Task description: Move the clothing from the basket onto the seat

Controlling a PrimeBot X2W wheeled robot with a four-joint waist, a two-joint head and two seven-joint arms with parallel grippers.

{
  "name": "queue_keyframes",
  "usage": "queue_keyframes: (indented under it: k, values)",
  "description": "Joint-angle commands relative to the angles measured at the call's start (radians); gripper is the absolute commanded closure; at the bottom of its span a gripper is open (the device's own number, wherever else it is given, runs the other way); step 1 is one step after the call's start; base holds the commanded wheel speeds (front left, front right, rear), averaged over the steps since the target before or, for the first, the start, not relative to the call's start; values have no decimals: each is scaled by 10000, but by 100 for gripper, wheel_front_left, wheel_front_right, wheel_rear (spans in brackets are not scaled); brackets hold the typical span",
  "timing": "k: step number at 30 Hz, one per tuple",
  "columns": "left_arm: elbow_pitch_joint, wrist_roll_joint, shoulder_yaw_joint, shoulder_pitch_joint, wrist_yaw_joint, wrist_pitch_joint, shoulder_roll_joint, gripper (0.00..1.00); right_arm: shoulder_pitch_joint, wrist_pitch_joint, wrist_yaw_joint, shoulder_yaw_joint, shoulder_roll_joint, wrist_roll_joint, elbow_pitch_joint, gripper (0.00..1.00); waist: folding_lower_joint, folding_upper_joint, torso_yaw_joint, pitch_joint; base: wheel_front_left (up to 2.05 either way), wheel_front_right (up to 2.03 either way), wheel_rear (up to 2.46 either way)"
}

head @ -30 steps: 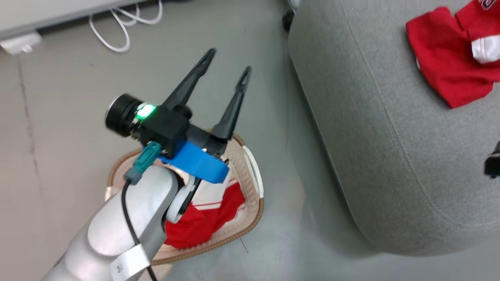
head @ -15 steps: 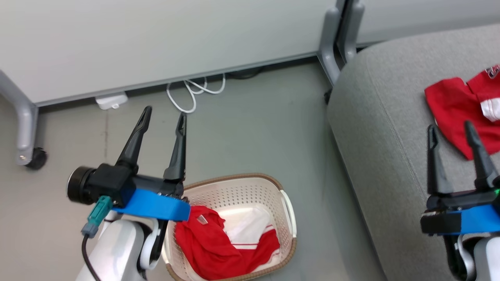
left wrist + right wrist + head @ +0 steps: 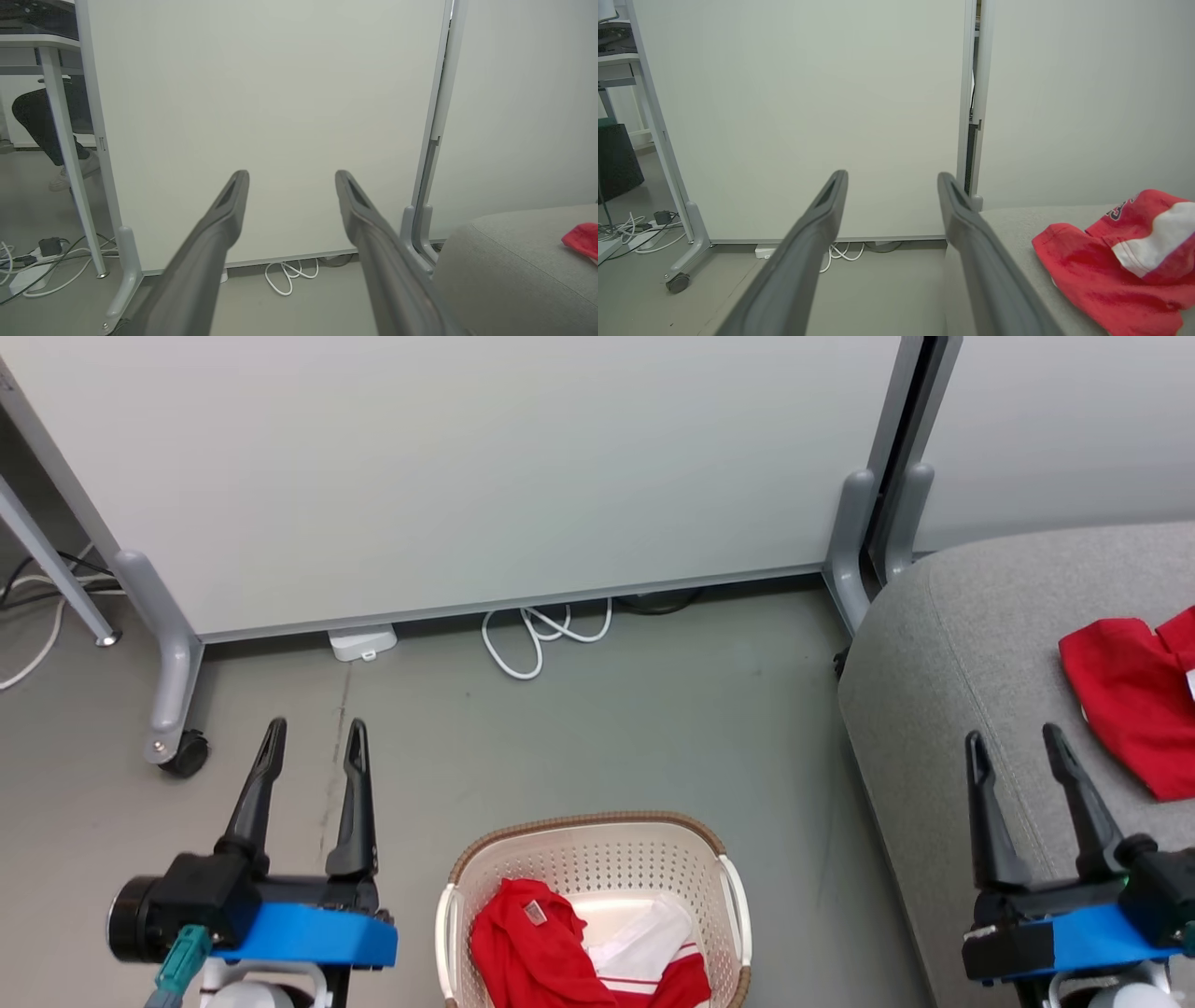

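Observation:
The cream basket (image 3: 597,859) with a brown rim stands on the floor at the bottom centre of the head view. Red and white clothing (image 3: 560,952) lies crumpled inside it. A second red garment (image 3: 1134,700) (image 3: 1115,261) rests on the grey seat (image 3: 971,644) (image 3: 1008,219) at the right; a corner of it shows in the left wrist view (image 3: 581,238). My left gripper (image 3: 315,735) (image 3: 289,179) hovers open and empty left of the basket. Over the seat's front edge my right gripper (image 3: 1016,747) (image 3: 891,179) stands open, left of the red garment.
A white partition on grey wheeled feet (image 3: 173,700) crosses the back, with a looped white cable (image 3: 541,635) and a power block (image 3: 362,642) at its base. A desk leg (image 3: 70,154) and a person's leg and shoe (image 3: 70,168) stand far left.
The head camera has swung upward, bringing in the partition. Both grippers now point forward at the lower corners. The left gripper has come off the basket to its left side.

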Motion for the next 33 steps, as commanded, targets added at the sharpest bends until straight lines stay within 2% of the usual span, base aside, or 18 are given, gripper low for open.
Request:
queue_keyframes:
  k: [1,11,33]
  values:
    - [-20,153,225,231,-91,-26,-110,0,272,-38,1,49,89,75,63,0,2,-1,98,-135,0,0,0]
    - [26,777,702,715,-349,-26,-419,0,618,-40,1,198,288,135,592,0,2,-1,315,-269,0,0,0]
    - [174,1052,977,787,-413,-26,-599,0,632,-38,1,462,461,95,1046,0,2,-1,399,-263,0,0,0]
